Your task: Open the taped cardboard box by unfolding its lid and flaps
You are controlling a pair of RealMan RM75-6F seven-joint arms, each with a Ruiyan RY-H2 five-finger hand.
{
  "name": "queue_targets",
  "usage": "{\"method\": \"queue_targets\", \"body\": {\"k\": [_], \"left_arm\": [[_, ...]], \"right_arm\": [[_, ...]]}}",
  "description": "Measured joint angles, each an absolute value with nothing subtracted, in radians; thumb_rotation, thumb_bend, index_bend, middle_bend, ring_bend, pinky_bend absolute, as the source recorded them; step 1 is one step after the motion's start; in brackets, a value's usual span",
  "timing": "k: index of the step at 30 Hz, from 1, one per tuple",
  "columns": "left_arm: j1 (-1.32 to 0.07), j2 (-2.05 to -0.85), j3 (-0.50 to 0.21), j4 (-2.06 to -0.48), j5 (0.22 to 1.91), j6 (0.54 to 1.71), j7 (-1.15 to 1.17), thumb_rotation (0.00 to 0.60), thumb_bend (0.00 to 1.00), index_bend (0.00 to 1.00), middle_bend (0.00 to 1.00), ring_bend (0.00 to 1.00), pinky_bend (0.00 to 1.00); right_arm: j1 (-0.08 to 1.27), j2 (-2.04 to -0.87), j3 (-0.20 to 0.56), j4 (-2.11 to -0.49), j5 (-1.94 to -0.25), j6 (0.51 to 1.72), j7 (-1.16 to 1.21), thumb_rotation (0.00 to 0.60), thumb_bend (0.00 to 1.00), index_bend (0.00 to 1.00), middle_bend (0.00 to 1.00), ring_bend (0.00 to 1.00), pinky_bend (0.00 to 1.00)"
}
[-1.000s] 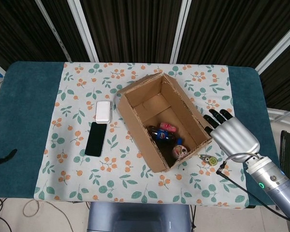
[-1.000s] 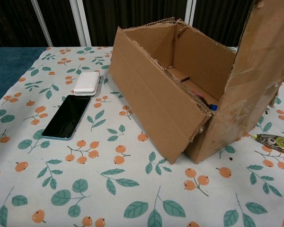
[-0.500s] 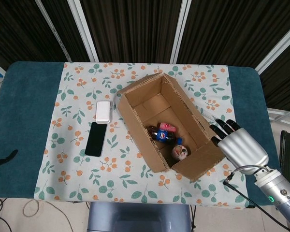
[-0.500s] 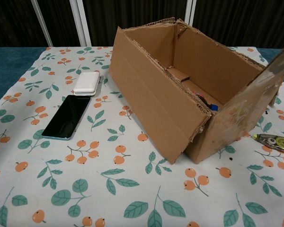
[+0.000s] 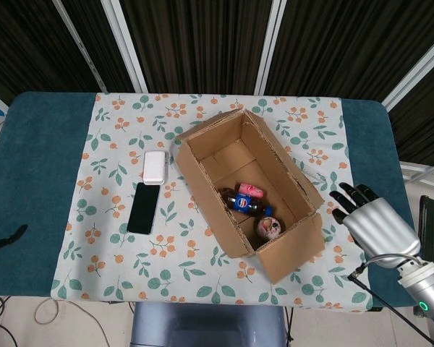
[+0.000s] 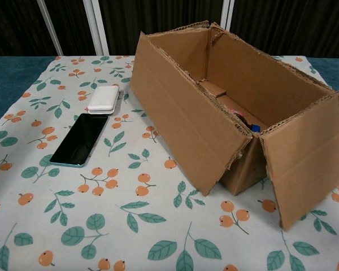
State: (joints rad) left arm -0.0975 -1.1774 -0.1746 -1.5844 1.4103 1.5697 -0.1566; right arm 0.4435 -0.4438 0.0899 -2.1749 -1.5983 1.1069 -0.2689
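Cardboard box [image 5: 247,189], frame centre: light, stiff, corrugated (flaps bend at creases); grip flap edges. My right hand [image 5: 372,220], lower right: fingers spread, empty.

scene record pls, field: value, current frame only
box: cardboard box open at the top, standing on the floral tablecloth
near flap: end flap folded outward and hanging down
contents: bottle, pink item, round patterned item
beside box: white case, and a phone with a dark screen
right hand: right hand off to the side of the box, fingers apart, holding nothing
left hand: partly in view at the left edge
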Motion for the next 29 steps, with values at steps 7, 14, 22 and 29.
{"method": "queue_targets", "body": {"k": [7, 14, 22, 29], "left_arm": [[-0.095, -1.170, -0.170, -1.583, 1.426, 1.582, -0.135, 0.600, 0.09, 0.00, 0.00, 0.00, 0.02], [-0.073, -1.121, -0.133, -1.605, 1.465, 1.597, -0.077, 0.600, 0.04, 0.00, 0.00, 0.00, 0.00], [0.008, -1.093, -0.056, -1.590, 1.518, 1.664, -0.053, 0.600, 0.00, 0.00, 0.00, 0.00, 0.00], [0.033, -1.123, -0.045, -1.523, 1.535, 1.701, -0.059, 0.600, 0.00, 0.00, 0.00, 0.00, 0.00]], "right_arm": [[0.409, -0.549, 0.093, -2.102, -1.544, 1.164, -0.267, 0.600, 0.38, 0.17, 0.07, 0.07, 0.24], [0.319, -0.747, 0.089, -1.989, -1.458, 1.302, -0.207, 0.600, 0.10, 0.00, 0.00, 0.00, 0.22], [0.210, -0.937, 0.043, -1.805, -1.457, 1.410, -0.060, 0.600, 0.04, 0.00, 0.00, 0.00, 0.21], [0.158, -1.049, 0.024, -1.646, -1.518, 1.493, -0.001, 0.600, 0.05, 0.00, 0.00, 0.00, 0.21]]}}
